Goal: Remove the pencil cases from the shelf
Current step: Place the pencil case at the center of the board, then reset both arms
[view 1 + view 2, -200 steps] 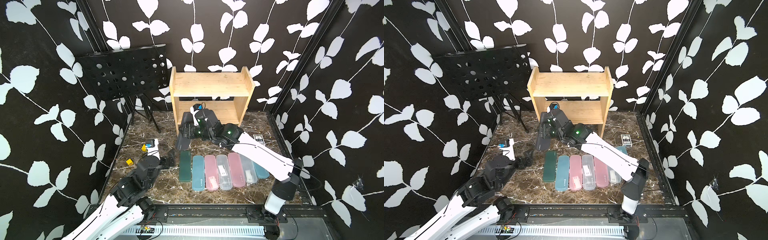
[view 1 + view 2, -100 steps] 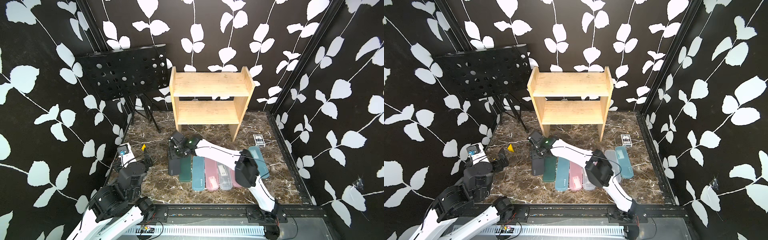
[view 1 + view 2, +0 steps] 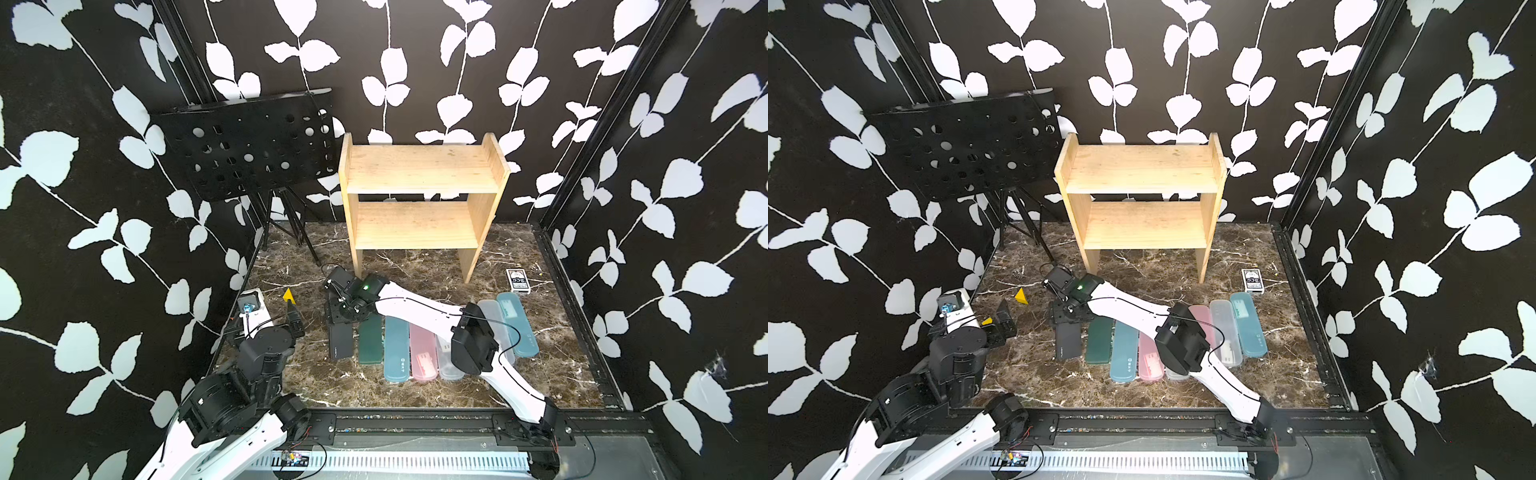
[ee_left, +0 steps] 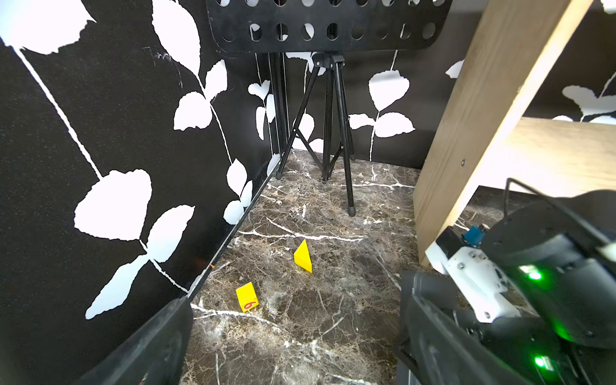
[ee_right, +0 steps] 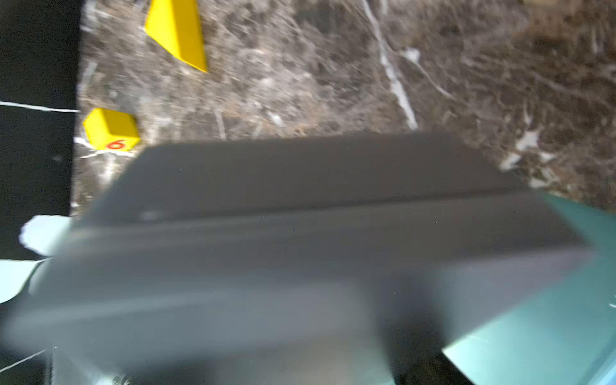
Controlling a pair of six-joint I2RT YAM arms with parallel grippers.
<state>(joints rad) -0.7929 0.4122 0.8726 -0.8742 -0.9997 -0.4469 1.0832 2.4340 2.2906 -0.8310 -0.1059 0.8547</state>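
Marble floor (image 3: 415,390) bears shelf (image 3: 415,226), 8 pencil cases (image 3: 397,349).

Pencil cases (image 3: 397,349) rowed before shelf (image 3: 415,226); right end effector (image 3: 343,318) at grey case (image 3: 341,348).

Reads plainly as a red 6 on the small yellow block (image 4: 247,297), at about 8 o'clock from the shelf (image 3: 1142,166), and likewise in the right wrist view. Shows dark print on the white card box (image 3: 518,283) at about 4 o'clock from the shelf, large letters resembling BCG but too small to confirm. Bears tiny illegible white marks on the dark grey case (image 3: 340,347) and the light blue case (image 3: 397,353) at 3 o'clock of it.
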